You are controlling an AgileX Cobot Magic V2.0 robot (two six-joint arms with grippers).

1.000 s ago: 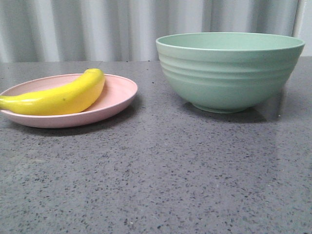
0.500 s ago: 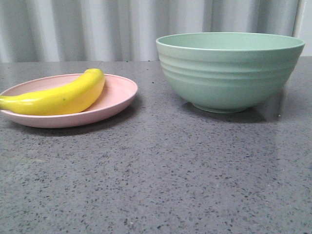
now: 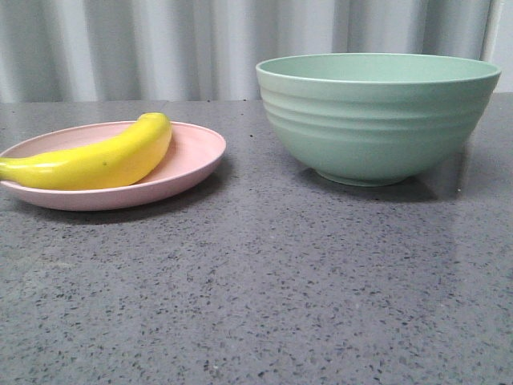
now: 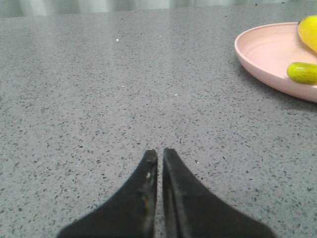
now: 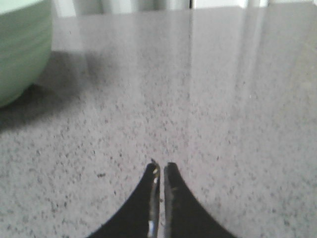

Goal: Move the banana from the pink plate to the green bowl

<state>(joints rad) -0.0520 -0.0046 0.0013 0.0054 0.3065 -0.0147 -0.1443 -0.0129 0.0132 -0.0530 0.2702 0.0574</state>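
The yellow banana lies across the pink plate at the left of the front view. The green bowl stands upright to the right of the plate, apart from it, and I cannot see into it. Neither gripper shows in the front view. In the left wrist view my left gripper is shut and empty over bare table, with the plate and the banana's greenish end off to one side. My right gripper is shut and empty, with the bowl's wall at the picture's edge.
The table is grey speckled stone. A pale ribbed wall or curtain closes off the far side behind the plate and bowl.
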